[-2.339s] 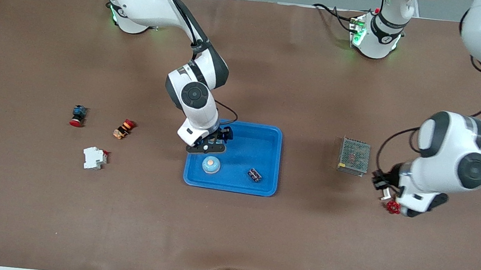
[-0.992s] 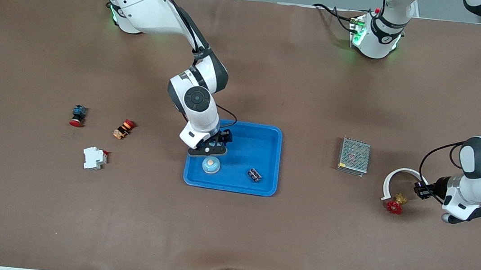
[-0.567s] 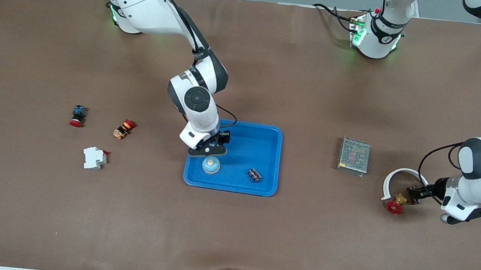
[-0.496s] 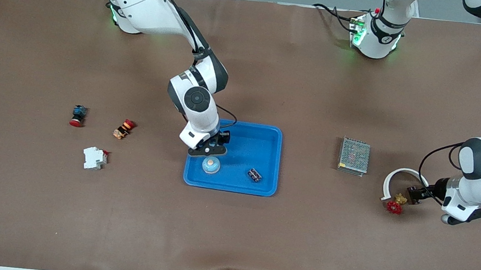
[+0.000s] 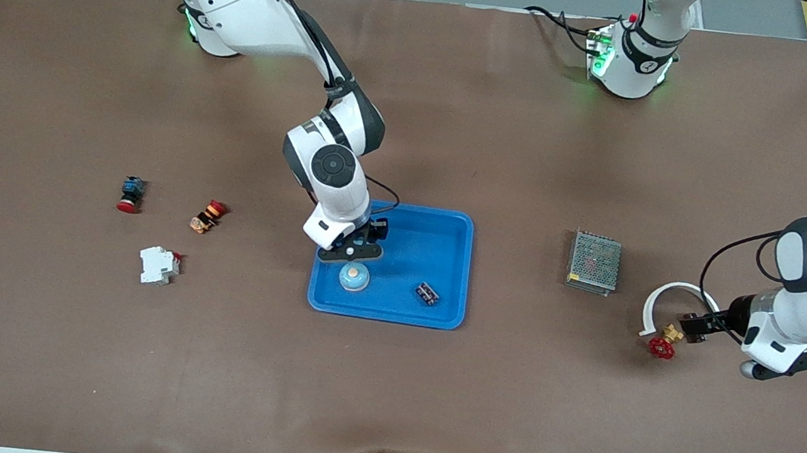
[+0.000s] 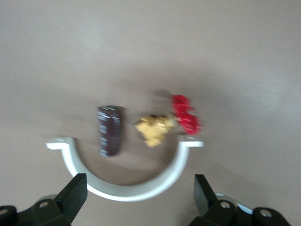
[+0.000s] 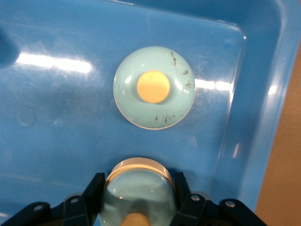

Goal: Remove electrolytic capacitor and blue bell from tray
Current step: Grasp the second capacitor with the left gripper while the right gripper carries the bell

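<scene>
My right gripper [image 5: 351, 249] hangs low over the blue tray [image 5: 452, 232], shut on a pale blue bell [image 7: 138, 193] with a tan button. A second bell [image 7: 154, 87] of the same kind stands in the tray [image 7: 263, 94] just nearer the front camera [image 5: 354, 276]. A dark capacitor [image 5: 428, 294] lies in the tray too. My left gripper [image 6: 138, 190] is open and well above the table at the left arm's end of the table [image 5: 688, 325]. Another dark capacitor [image 6: 110, 130] lies loose on the table inside a white half-ring clamp [image 6: 127, 190], apart from both fingers.
A brass valve with a red handle [image 5: 661, 347] lies by the clamp [image 5: 657, 297]. A metal mesh box [image 5: 594, 262] stands between clamp and tray. Toward the right arm's end lie a white breaker [image 5: 158, 265], a red button switch [image 5: 129, 194] and an orange-red switch [image 5: 207, 216].
The left gripper has opened and moved away from the tray, leaving the capacitor on the table. The right gripper's fingers have closed in over the tray.
</scene>
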`<state>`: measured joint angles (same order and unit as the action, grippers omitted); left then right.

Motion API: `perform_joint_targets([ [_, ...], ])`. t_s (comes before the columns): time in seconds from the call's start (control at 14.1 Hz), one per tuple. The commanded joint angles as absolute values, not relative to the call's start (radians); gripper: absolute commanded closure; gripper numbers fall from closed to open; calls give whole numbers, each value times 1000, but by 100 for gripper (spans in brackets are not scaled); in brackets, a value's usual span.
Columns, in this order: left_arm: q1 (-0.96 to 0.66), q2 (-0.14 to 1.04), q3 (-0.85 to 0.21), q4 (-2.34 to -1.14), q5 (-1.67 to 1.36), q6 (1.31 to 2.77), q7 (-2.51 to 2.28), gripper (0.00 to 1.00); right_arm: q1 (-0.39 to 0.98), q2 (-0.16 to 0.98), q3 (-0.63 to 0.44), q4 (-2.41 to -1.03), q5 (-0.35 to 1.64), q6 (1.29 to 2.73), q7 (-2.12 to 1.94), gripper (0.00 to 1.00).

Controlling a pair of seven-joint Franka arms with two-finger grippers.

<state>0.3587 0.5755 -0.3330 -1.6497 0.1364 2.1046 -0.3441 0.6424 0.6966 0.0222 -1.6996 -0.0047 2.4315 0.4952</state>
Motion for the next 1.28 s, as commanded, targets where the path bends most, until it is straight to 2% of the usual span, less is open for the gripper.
perform_joint_targets([
  [0.0,350,561,-411,-1663,147,2094,-487,0,629,614,25,-1680,-18,2300,438,54],
  [0.14,309,561,-429,-1661,150,2095,-592,0,595,566,23,-1661,-12,2212,362,54],
  [0.35,198,610,-430,-1589,152,2095,-783,0,510,494,26,-1634,-3,2068,163,53],
  [0.64,48,682,-423,-1501,150,2109,-945,6,362,411,23,-1631,-3,1955,-185,53],
  [0.85,-44,753,-422,-1419,149,2181,-1053,13,211,388,23,-1631,-3,1910,-476,53],
  [1.06,-119,804,-420,-1414,149,2308,-1149,24,54,399,23,-1631,-2,1924,-746,53],
  [1.2,-176,834,-413,-1407,152,2380,-1218,26,-18,425,23,-1609,0,1930,-886,53],
])
